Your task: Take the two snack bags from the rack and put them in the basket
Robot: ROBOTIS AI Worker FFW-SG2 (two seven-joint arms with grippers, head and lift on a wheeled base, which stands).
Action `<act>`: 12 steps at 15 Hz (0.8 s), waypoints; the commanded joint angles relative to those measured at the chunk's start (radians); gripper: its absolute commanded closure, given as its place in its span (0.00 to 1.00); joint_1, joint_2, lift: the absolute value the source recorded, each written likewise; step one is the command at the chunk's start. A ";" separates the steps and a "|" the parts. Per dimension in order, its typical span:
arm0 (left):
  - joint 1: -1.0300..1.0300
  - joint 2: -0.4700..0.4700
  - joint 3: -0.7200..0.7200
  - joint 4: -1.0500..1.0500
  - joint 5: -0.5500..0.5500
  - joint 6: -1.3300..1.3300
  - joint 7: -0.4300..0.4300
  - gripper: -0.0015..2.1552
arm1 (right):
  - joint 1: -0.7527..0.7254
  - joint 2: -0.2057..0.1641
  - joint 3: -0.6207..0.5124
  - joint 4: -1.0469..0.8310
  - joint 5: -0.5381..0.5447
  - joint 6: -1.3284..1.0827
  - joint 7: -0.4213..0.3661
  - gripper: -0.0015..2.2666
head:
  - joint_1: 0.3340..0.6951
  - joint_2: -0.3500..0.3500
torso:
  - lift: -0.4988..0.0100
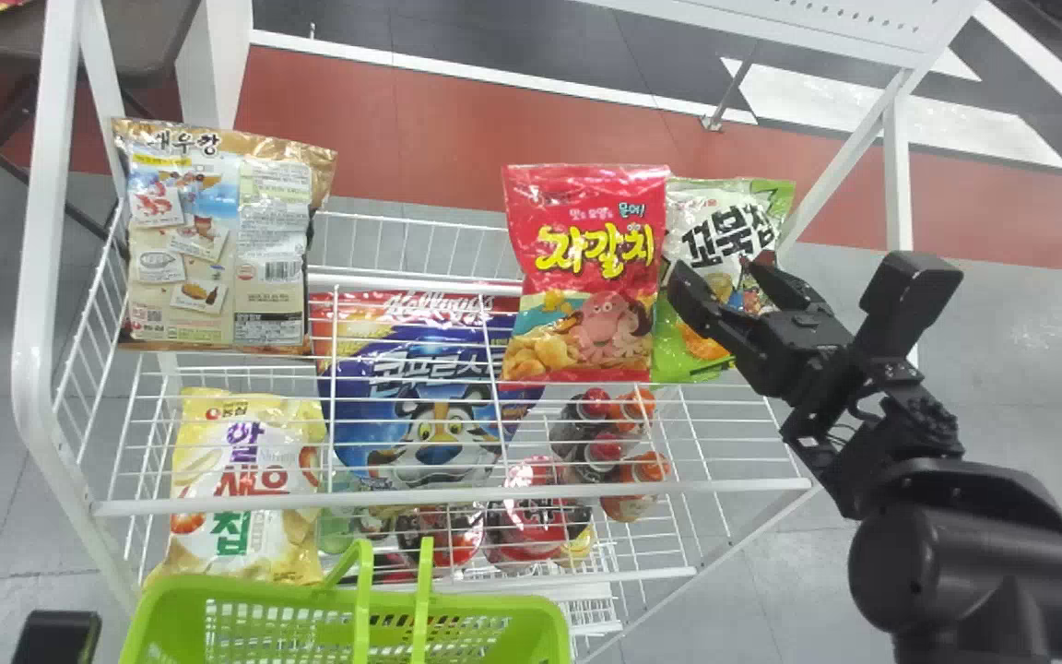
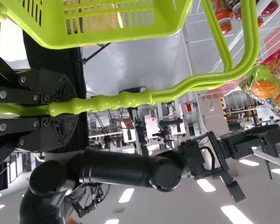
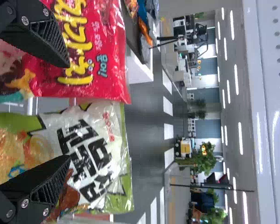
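A white wire rack stands on a smooth grey-and-red floor. On its right side, the glossy red bag stands beside the crinkly green bag, bare floor past the rack's edge. The right gripper is spread at the green bag; the left gripper pinches the plastic basket's handle.

Equipment beyond a shop-style snack rack suggests a lab.

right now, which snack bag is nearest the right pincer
The green-and-white plastic bag, beside the red plastic bag; in the head view, it alone shows within the open black right pincer.
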 commanded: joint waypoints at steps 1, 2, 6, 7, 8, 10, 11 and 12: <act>-0.004 0.001 -0.001 -0.001 0.000 0.001 0.002 0.87 | -0.005 -0.008 -0.004 0.036 0.026 -0.022 -0.007 0.06 | 1.00 0.00 | 0.96; -0.004 0.003 -0.001 -0.001 0.000 0.001 0.003 0.87 | -0.019 -0.008 -0.009 0.059 0.032 -0.022 -0.009 0.06 | 1.00 0.00 | 0.96; -0.006 0.004 -0.003 -0.004 0.000 0.001 0.003 0.87 | -0.053 -0.024 -0.021 0.123 0.056 -0.019 -0.009 0.07 | 1.00 0.00 | 0.96; -0.007 0.004 -0.003 -0.004 0.000 0.001 0.003 0.87 | -0.062 -0.025 -0.027 0.139 0.056 -0.019 -0.001 0.07 | 1.00 0.00 | 0.96; -0.007 0.004 -0.003 -0.003 0.000 0.001 0.005 0.87 | -0.082 -0.027 -0.027 0.168 0.061 -0.016 0.007 0.07 | 1.00 0.00 | 0.96; -0.007 0.004 -0.003 -0.003 0.001 0.001 0.006 0.87 | -0.108 -0.025 -0.023 0.203 0.084 -0.016 0.011 0.07 | 1.00 0.00 | 0.96; -0.007 0.004 -0.003 -0.001 0.001 0.001 0.011 0.87 | -0.112 -0.027 -0.024 0.212 0.087 -0.016 0.016 0.12 | 1.00 0.00 | 0.96; -0.007 0.004 -0.003 -0.001 0.001 0.001 0.015 0.87 | -0.122 -0.025 -0.023 0.225 0.090 -0.016 0.027 0.17 | 1.00 0.00 | 0.96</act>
